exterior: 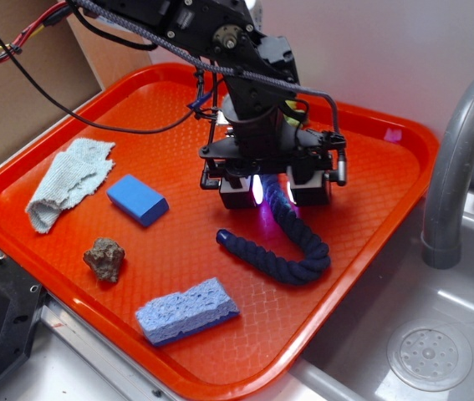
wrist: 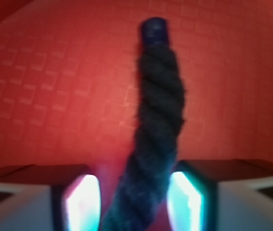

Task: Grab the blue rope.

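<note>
The blue rope (exterior: 291, 251) is a thick navy twisted cord lying in a J-curve on the orange tray (exterior: 370, 217), right of centre. Its long leg runs up under my gripper (exterior: 273, 190), which stands low over the tray with a finger on each side of the cord. In the wrist view the blue rope (wrist: 158, 120) passes between the two glowing pads (wrist: 85, 202), with a visible gap on the left side and a thin one on the right. The gripper (wrist: 135, 204) is open around the rope, not clamped on it.
On the tray's left half lie a pale crumpled cloth (exterior: 69, 180), a small blue block (exterior: 138, 199), a brown rock (exterior: 104, 257) and a light blue sponge (exterior: 186, 311). A grey faucet (exterior: 462, 150) and sink (exterior: 420, 342) stand to the right.
</note>
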